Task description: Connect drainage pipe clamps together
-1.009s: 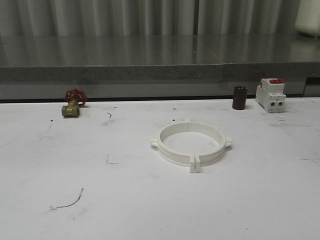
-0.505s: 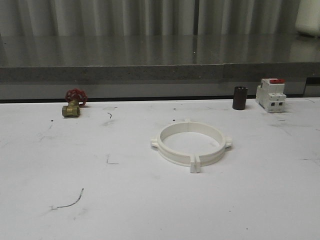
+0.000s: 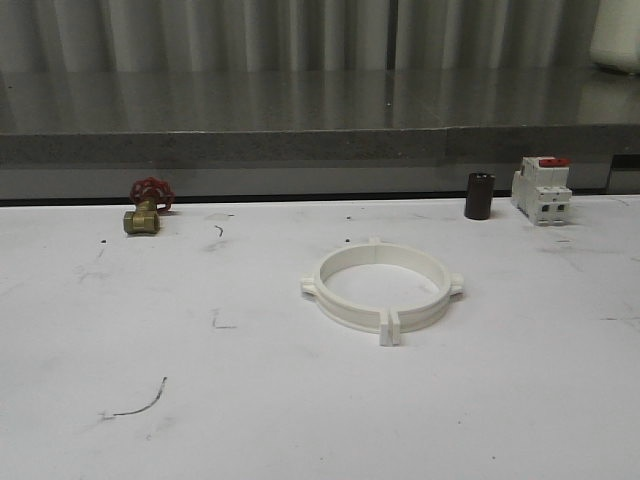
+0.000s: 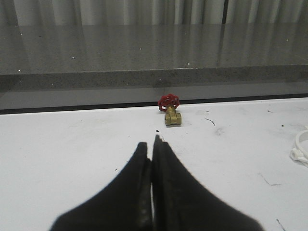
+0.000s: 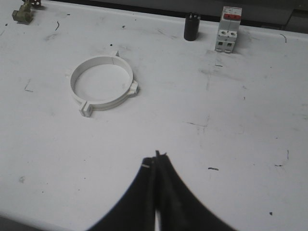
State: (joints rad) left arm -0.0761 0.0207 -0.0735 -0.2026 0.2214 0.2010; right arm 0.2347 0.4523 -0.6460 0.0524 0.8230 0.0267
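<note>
Drainage pipe clamps lie joined as a ring, both grippers closed and apart from it

Drainage pipe clamps [image 3: 383, 293] sit on the white table [image 3: 300, 420] just right of centre in the front view, the two white halves meeting to form one closed ring that lies flat. Paired tabs stand together at the near edge of the ring, a second seam shows at the far edge, and small lugs project at its left and right sides. In the right wrist view the same ring appears in the upper left of the frame, flat on the table.

Left gripper [image 4: 152, 144]: black fingers pressed together at the tips, nothing between them, above bare table. A brass valve [image 4: 172, 117] with a red wheel stands beyond the tips, near the table's back edge; an edge of the white ring is visible at the right border of that frame.

Right gripper [image 5: 156, 156]: fingers likewise closed on nothing, at the bottom centre of its frame, well apart from the ring.

Other items: a dark cylinder [image 3: 479, 196] and a white breaker [image 3: 541, 189] with a red switch stand side by side in the upper right of the front view, at the table's rear edge. Table surface carries dark scuffs and pen-like marks
</note>
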